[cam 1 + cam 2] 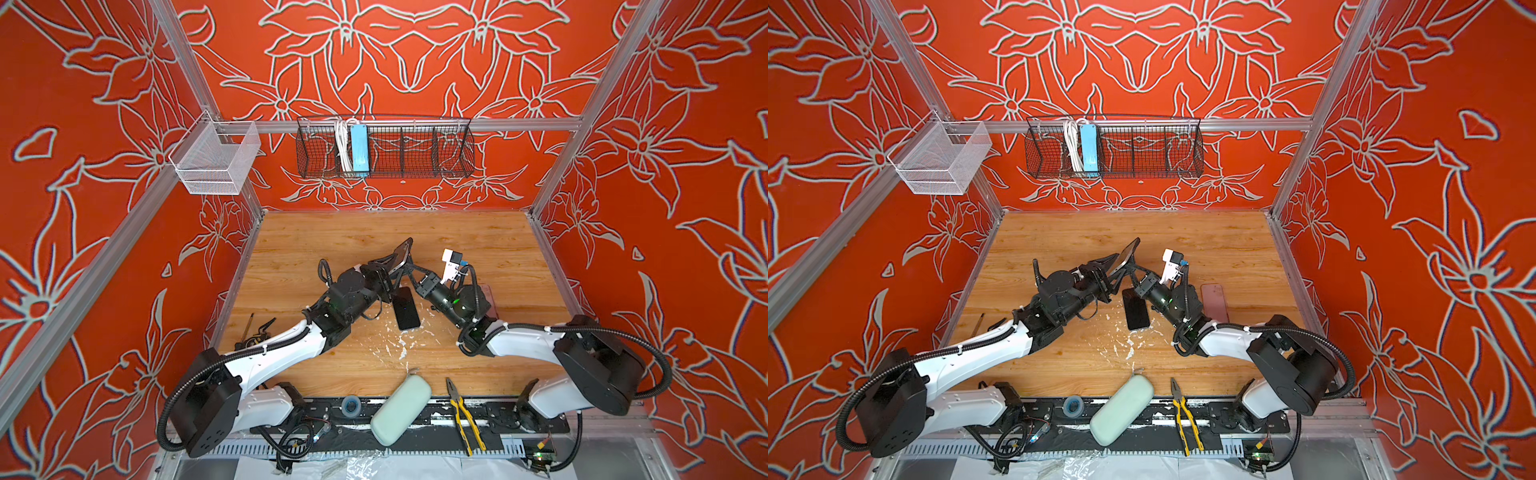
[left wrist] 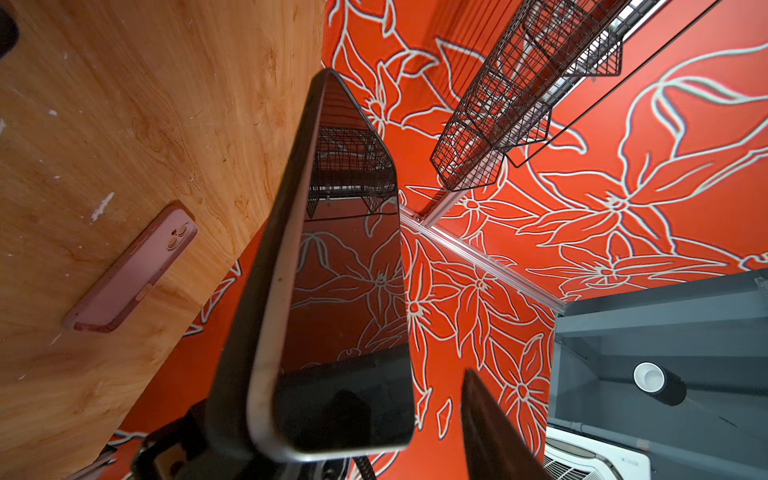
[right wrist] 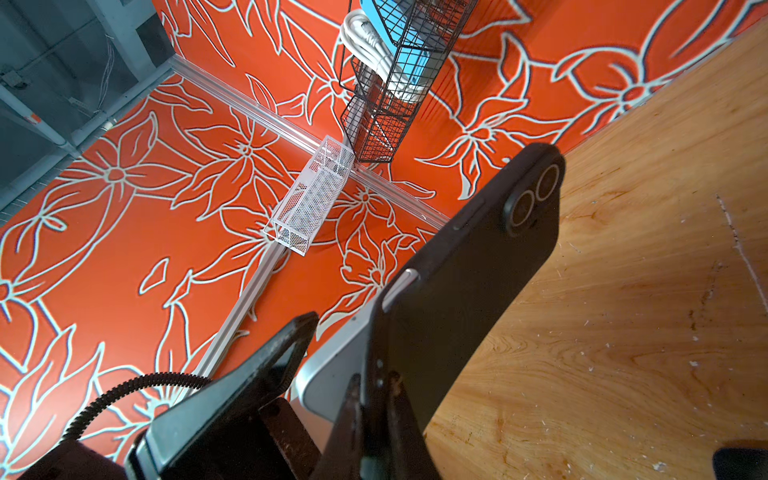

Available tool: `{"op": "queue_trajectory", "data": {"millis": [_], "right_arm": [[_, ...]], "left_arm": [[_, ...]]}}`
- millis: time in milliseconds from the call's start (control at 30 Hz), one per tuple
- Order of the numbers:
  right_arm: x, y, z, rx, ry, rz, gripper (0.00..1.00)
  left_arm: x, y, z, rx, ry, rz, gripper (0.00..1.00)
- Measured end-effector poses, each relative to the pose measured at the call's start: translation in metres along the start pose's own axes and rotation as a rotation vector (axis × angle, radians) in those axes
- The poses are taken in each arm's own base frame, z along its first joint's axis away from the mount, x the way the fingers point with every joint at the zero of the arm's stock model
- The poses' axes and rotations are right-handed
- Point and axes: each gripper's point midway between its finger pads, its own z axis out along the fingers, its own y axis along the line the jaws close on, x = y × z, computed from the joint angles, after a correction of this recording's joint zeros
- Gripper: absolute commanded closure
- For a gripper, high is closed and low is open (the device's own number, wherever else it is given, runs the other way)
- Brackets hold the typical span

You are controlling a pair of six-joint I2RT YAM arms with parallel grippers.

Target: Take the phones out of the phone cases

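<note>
Phone (image 2: 345, 270) and its black case (image 3: 469, 291) stood tilted in the air above the middle of the desk (image 1: 478, 249), between the two grippers; both top views gave only a thin dark slab seen nearly edge-on.

The right gripper (image 3: 376, 390) was clamped on the lower edge of the case, a finger pressed to each side. Only the right wrist view showed the back of the case with its two camera rings; it also showed a silver rim of the phone standing out of the case at the lower corner.

The left gripper (image 1: 1115, 266) straddled the phone with its jaws apart. Only the left wrist view showed the glass screen, which mirrored the wire basket (image 2: 519, 104); one finger (image 2: 490, 424) stood clear of the screen, and the other lay behind the case, contact not discernible.

A second phone (image 1: 406, 308) lay flat, screen up, near the middle of the desk, on the front side of the grippers. A pink case (image 1: 1214, 301) lay flat toward the right edge; the left wrist view showed it back up, with camera bumps. A green pouch (image 1: 401, 409) and pliers (image 1: 465, 415) lay at the front edge, seen in the top views only.
</note>
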Motion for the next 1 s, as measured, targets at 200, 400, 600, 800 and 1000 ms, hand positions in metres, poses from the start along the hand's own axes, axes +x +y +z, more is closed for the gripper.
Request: {"op": "queue_trajectory", "data": {"millis": [200, 400, 600, 800, 1000], "right_arm": [[-0.002, -0.002, 0.000, 0.008, -0.009, -0.004, 1.00], [-0.002, -0.005, 0.000, 0.023, -0.010, -0.015, 1.00], [-0.002, -0.006, 0.000, 0.027, -0.010, -0.023, 1.00], [-0.002, -0.006, 0.000, 0.026, -0.009, -0.025, 1.00], [-0.003, -0.007, 0.000, 0.031, -0.012, -0.026, 1.00]], "left_arm": [[0.001, 0.003, 0.003, -0.004, 0.011, -0.014, 0.52], [0.001, 0.009, 0.007, -0.023, 0.024, -0.030, 0.62], [0.002, 0.014, 0.009, -0.037, 0.035, -0.030, 0.69], [0.004, 0.015, 0.009, -0.044, 0.046, -0.030, 0.79], [0.005, 0.013, 0.009, -0.039, 0.051, -0.031, 0.90]]}}
